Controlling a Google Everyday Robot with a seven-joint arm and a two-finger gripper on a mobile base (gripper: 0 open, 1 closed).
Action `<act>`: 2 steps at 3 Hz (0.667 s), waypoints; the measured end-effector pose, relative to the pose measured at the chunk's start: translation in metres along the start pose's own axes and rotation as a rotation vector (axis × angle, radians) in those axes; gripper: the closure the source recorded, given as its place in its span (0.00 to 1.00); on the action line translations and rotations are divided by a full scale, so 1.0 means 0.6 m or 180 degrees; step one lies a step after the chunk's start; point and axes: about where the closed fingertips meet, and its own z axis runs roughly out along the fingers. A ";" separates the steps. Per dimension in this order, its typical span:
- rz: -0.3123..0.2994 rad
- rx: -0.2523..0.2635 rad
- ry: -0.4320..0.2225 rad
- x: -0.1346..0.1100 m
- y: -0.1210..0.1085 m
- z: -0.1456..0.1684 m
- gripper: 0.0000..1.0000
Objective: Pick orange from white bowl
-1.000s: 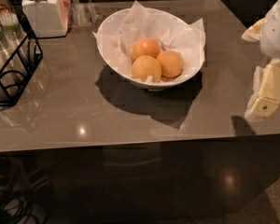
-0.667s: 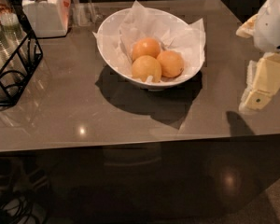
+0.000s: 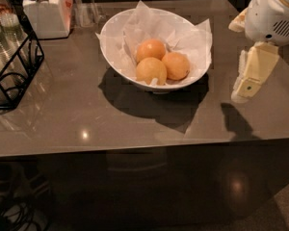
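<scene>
pincer (image 3: pixel 242 92) right of white bowl (image 3: pixel 113 62) (bare table (image 3: pixel 86 114) between), rack (image 3: pixel 15 83) far left

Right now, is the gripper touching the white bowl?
Apart. The camera view shows the gripper hanging to the right of the white bowl, with a strip of table visible between them.
</scene>
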 end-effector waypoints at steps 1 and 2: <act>0.0061 0.0002 -0.0253 -0.005 -0.041 0.013 0.00; 0.0057 -0.0132 -0.0658 -0.032 -0.115 0.049 0.00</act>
